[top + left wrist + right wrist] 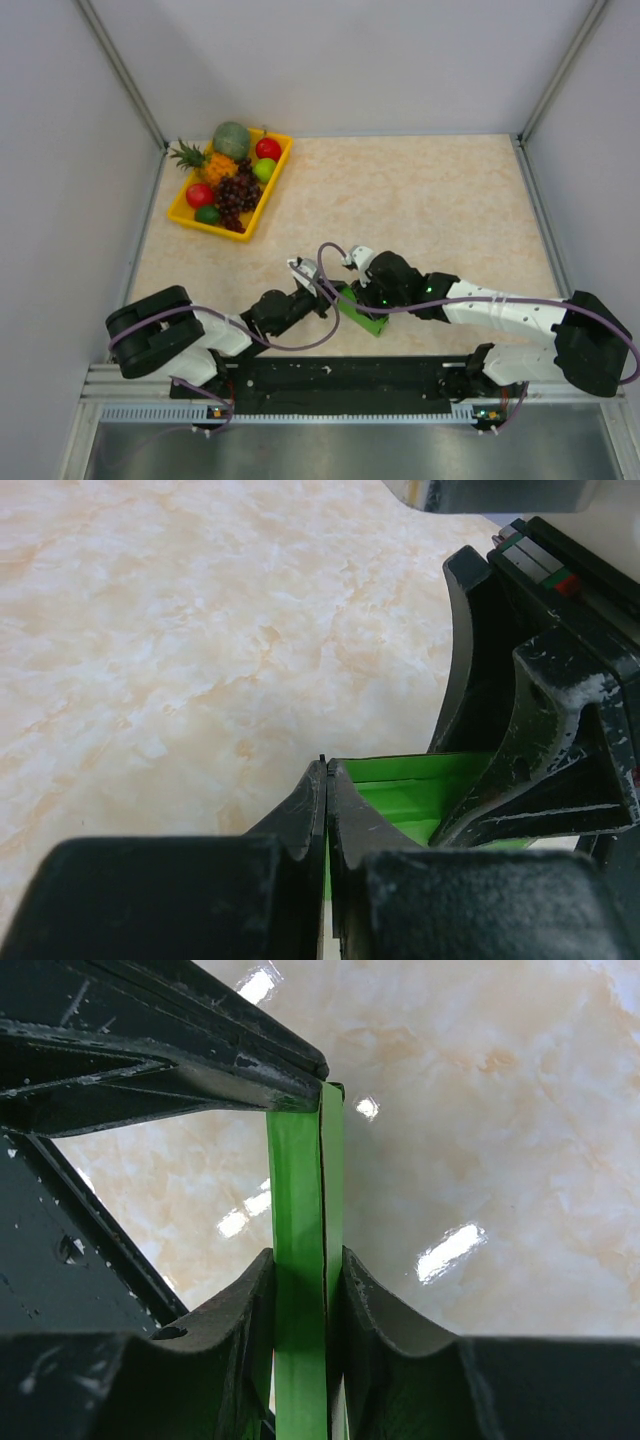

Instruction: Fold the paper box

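The paper box is a bright green folded piece at the near middle of the table, between the two arms. My left gripper is shut on one thin green wall of it. In the left wrist view that gripper shows a sliver of green between its pads, with the paper box opening to the right. My right gripper is shut on the box's doubled edge. The right wrist view shows this gripper clamping the upright green paper box, with the left gripper's fingers meeting its top.
A yellow fruit tray with a pineapple, grapes, apples and a melon stands at the far left. Grey walls close in the table on three sides. A black rail carrying the arm bases runs along the near edge.
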Tool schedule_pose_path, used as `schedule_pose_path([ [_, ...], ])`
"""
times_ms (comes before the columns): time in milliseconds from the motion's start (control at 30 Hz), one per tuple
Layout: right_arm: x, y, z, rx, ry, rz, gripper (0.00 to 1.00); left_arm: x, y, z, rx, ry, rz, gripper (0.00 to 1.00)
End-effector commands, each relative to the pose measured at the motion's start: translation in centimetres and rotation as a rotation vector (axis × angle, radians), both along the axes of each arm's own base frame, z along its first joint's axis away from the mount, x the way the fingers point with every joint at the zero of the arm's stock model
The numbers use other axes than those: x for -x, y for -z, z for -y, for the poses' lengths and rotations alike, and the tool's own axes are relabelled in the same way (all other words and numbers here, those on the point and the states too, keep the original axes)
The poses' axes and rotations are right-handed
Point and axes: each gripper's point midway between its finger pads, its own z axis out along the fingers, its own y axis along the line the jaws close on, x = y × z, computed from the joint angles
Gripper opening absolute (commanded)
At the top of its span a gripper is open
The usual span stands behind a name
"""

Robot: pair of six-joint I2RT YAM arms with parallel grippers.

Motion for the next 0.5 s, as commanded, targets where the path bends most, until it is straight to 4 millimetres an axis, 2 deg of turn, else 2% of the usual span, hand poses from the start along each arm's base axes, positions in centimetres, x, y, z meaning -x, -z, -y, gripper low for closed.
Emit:
schedule_pose_path([
  [0,-0.9,-2.3,-1.6,-0.099,0.004,0.062,0.27,1.2,1.2,-0.8,0.006,0.007,-0.022,0.00],
  [167,-1.2,-2.4,-1.4,-0.085,-0.009,0.091,0.27,1.2,1.6,-1.2,0.002,-0.019,-0.034,0.00],
  [200,-1.3,-2.5,-1.3,-0.079,-0.009,0.100,0.27,1.2,1.1,-1.1,0.021,-0.017,-0.015,0.00],
  [367,-1.4,-3.2,-1.4,-0.097,-0.052,0.128,0.27,0.7,1.8,-1.3,0.007,-0.041,0.030,0.00],
  [467,-1.1,-3.2,-1.3,-0.100,-0.080,0.129,0.27,0.1,0.8,-1.3,0.056,-0.064,0.094,0.00],
])
